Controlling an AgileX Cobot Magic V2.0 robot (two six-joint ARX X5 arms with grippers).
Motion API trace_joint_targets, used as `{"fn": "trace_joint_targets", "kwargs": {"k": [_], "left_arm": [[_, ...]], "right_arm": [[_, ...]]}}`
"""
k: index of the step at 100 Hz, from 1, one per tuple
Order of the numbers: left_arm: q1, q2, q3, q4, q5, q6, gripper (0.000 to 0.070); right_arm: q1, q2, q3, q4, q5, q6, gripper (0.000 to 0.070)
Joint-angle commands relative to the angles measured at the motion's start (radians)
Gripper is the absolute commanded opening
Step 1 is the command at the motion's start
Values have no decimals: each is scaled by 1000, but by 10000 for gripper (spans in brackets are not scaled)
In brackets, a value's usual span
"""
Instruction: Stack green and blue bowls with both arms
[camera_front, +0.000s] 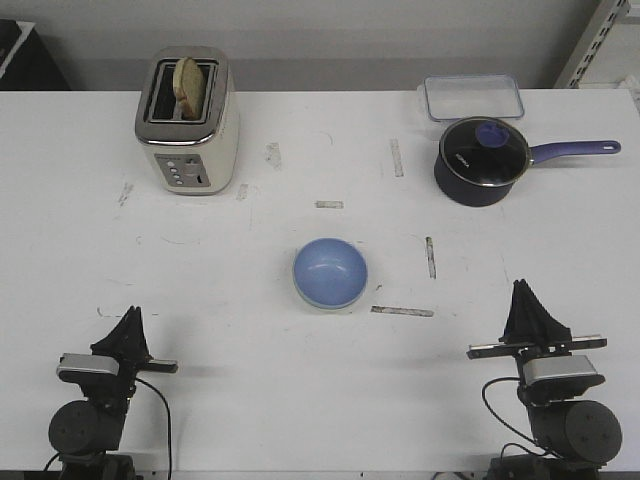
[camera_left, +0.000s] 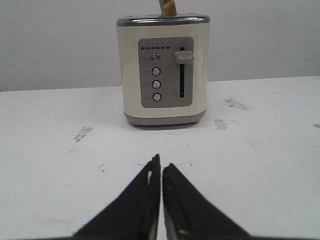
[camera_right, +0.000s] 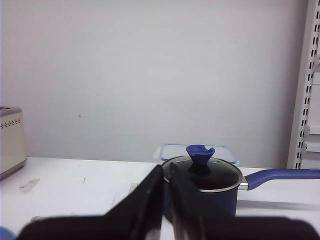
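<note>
The light blue round bowl (camera_front: 330, 271) sits nested in the pale green bowl (camera_front: 322, 304) at the white bench's (camera_front: 230, 330) middle. Behind-left stands the cream two-slot toaster (camera_front: 187, 121); behind-right the dark navy lidded saucepan (camera_front: 483, 160), the clear plastic lidded container (camera_front: 472, 98) behind it.

Scuffed white table (camera_front: 250, 390), plain grey wall (camera_right: 150, 75), white slotted shelving upright (camera_right: 312, 85)

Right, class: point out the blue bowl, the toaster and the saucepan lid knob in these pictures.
blue bowl (camera_front: 330, 270), front view, on its inner floor.
toaster (camera_left: 162, 70), left wrist view, on its grey control panel.
saucepan lid knob (camera_right: 200, 153), right wrist view, on the blue knob's top.
</note>
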Motion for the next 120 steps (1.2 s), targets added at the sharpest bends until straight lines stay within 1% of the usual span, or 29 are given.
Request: {"fn": "trace_joint_targets", "kwargs": {"k": [1, 52, 59, 62, 68, 78, 101, 120], "left_arm": [[1, -2, -22, 12, -2, 4, 1], [1, -2, -22, 12, -2, 4, 1], [1, -2, -22, 12, -2, 4, 1], [1, -2, -22, 12, -2, 4, 1], [1, -2, -22, 12, -2, 4, 1], [1, -2, -22, 12, -2, 4, 1], [1, -2, -22, 12, -2, 4, 1], [1, -2, -22, 12, -2, 4, 1]], "right_arm": [[2, -2, 3, 10, 0, -12, 7], [2, -2, 3, 10, 0, -12, 7], [1, -2, 3, 9, 12, -12, 7], [-4, -6, 0, 6, 20, -12, 7], [-21, -14, -8, -2, 10, -11, 7], [-54, -15, -41, 0, -11, -11, 7], [-100, -87, -159, 3, -11, -10, 7], [-113, -198, -264, 2, -11, 41, 7]]}}
